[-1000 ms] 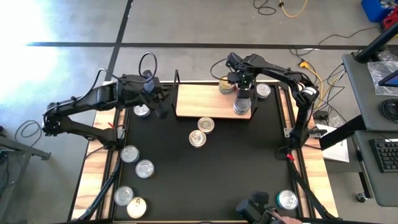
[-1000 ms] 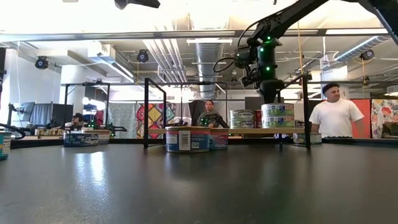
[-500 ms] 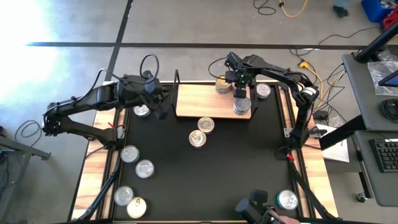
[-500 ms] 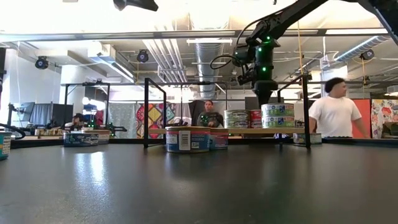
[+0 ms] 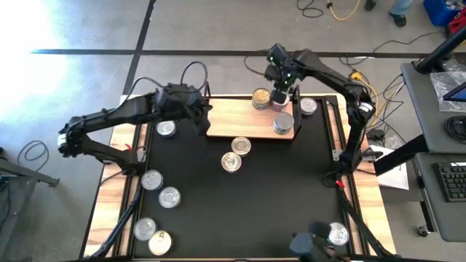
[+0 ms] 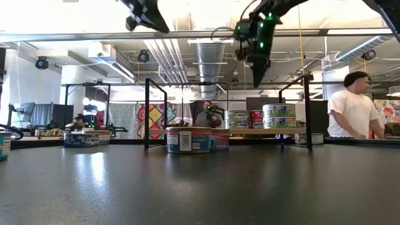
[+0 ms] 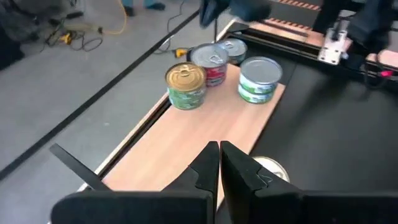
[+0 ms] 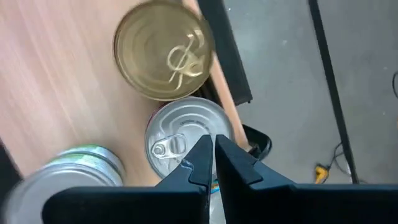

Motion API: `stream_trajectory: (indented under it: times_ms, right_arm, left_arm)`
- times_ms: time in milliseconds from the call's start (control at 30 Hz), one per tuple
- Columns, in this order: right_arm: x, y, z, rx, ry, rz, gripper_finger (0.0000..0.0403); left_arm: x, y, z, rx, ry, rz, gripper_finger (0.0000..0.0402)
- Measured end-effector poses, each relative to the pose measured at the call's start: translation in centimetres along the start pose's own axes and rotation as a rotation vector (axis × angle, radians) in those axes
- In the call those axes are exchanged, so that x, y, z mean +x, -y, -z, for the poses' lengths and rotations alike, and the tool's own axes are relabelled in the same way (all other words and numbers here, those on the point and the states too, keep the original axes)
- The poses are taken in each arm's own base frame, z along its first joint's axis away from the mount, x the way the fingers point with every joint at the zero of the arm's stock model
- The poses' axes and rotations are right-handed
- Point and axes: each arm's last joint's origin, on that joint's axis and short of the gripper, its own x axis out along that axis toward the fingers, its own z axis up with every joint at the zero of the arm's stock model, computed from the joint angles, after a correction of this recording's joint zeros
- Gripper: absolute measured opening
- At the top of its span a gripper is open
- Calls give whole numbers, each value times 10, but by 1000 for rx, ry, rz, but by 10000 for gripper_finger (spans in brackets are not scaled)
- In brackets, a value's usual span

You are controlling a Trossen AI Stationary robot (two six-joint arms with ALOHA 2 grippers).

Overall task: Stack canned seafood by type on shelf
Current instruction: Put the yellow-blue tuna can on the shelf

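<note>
The shelf (image 5: pixel 233 118), a light-wood board with black wire posts, stands at the table's far middle. On it are a gold-lidded tin (image 5: pixel 261 98), a silver-lidded tin with a red label (image 5: pixel 279 100) and a stack of green-labelled tins (image 5: pixel 283 123). Other tins lie loose on the black table, such as two (image 5: pixel 236 153) just in front of the shelf. My right gripper (image 5: pixel 279 81) hangs shut high above the shelf's right end, over the silver lid (image 8: pixel 186 146). My left gripper (image 5: pixel 204 116) is shut and holds nothing, over the shelf's left end (image 7: pixel 186 143).
Loose tins stand near the table's left edge (image 5: pixel 167 129), at the near left (image 5: pixel 156 211) and at the near right corner (image 5: pixel 336 233); one (image 5: pixel 309 106) sits just right of the shelf. A person (image 6: pixel 355 112) stands in the room beyond the table.
My right gripper has risen from just above the stack of green-labelled tins to well above the shelf, drifting toward the far edge and rolling at the wrist; it stays shut. My left gripper has swung toward the table's right, over the shelf's left end, sinking slightly.
</note>
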Motion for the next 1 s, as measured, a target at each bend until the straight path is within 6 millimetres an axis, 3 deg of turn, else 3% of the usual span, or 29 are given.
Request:
stream_trajectory:
  times_ms: [133, 333, 567, 733, 833, 1000]
  right_arm:
    - [-23, 15, 6, 89, -13, 18, 12]
    - [-24, 37, 34, 231, -177, 31, 12]
    - [-8, 51, 59, 388, -306, 22, 12]
    - [12, 48, 71, 451, -362, -89, 12]
    - [23, 42, 74, 476, -372, -184, 12]
    - [28, 41, 71, 485, -323, -181, 12]
  left_arm:
    - [21, -10, -6, -28, 10, -39, 0]
    - [45, -24, -5, -64, -13, -92, 0]
    - [68, -24, 3, -110, -91, 14, 0]
    - [84, -28, 9, -148, -143, -4, 0]
    - [88, -33, 12, -170, -161, -14, 0]
    - [89, -49, 13, -213, -187, -7, 0]
